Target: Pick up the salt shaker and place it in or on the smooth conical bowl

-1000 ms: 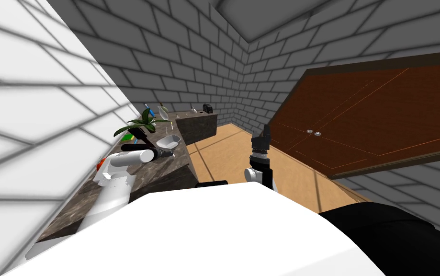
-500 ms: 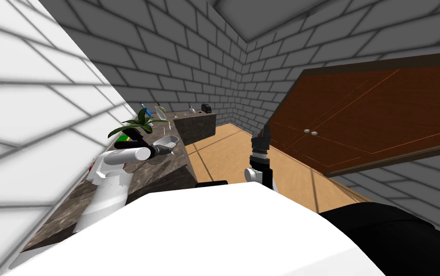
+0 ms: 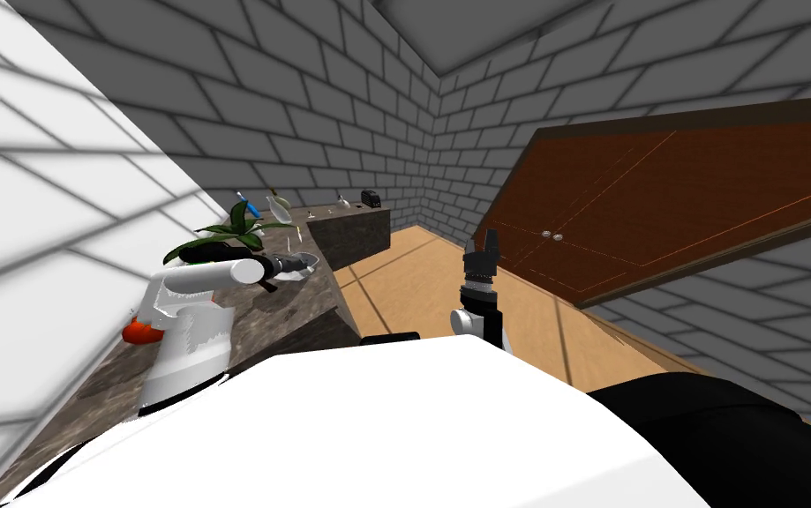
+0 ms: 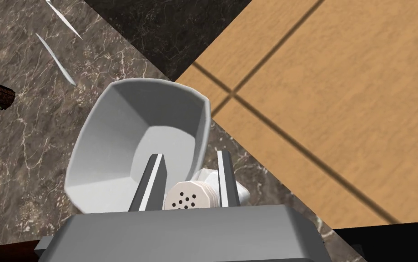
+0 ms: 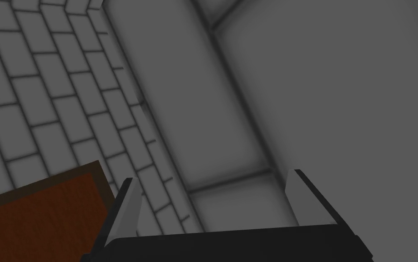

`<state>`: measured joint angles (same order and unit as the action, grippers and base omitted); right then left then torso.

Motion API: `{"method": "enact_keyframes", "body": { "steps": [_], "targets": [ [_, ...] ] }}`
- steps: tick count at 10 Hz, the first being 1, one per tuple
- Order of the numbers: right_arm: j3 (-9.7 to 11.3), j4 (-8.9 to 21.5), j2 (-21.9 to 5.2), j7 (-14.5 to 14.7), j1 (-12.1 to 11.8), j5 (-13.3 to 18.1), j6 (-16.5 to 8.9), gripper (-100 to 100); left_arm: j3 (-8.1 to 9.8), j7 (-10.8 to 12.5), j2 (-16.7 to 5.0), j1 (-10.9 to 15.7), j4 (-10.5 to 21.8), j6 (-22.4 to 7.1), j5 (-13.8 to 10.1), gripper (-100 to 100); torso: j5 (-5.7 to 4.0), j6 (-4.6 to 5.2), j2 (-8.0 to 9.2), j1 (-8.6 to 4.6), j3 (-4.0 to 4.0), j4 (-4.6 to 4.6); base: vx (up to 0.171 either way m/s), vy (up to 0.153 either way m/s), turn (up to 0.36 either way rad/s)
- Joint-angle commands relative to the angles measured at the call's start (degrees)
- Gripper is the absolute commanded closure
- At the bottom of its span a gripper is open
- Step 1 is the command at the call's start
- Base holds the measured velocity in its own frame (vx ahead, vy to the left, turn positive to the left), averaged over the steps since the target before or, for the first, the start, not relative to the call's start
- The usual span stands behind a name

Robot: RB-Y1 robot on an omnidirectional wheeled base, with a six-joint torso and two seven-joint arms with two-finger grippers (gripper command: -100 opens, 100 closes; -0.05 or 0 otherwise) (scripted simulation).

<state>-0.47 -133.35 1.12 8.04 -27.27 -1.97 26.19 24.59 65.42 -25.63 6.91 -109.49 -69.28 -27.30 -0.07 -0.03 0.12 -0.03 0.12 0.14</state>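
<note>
Beside the bowl (image 4: 126, 136), left claw (image 4: 189, 157) (forearm level over the counter (image 4: 21, 136)) grips the salt shaker (image 4: 186, 198); right claw (image 5: 211, 176) gapes open.

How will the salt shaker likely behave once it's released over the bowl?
Probably rigid: the left gripper pinches the salt shaker by its sides with no visible give. Its faceted, roundish body may roll or slide down the sloped wall of the conical bowl. It is small beside the bowl, so likely light.

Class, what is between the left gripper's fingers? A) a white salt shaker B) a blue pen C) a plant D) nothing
A: the fingers of the left gripper press the sides of the salt shaker, perforated top showing, beside the grey bowl.
</note>
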Motion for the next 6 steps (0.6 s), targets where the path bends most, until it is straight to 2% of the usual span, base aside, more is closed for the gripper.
{"method": "enact_keyframes", "body": {
  "steps": [1,6],
  "targets": [
    [0.00,0.00,0.00,0.00,0.00,0.00,0.00,0,1.65,0.30,-0.74,1.48,0.40,0.52,-0.43,100,0.00,0.00,0.00,0.00,0.00,0.00,-0.008,0.007,-0.143],
    [0.00,0.00,0.00,0.00,0.00,0.00,0.00,0,7.72,1.48,-3.50,7.20,2.40,1.64,-1.71,100,0.00,-0.02,0.06,0.05,0.05,0.03,-0.012,0.022,-0.163]
  ]
}}
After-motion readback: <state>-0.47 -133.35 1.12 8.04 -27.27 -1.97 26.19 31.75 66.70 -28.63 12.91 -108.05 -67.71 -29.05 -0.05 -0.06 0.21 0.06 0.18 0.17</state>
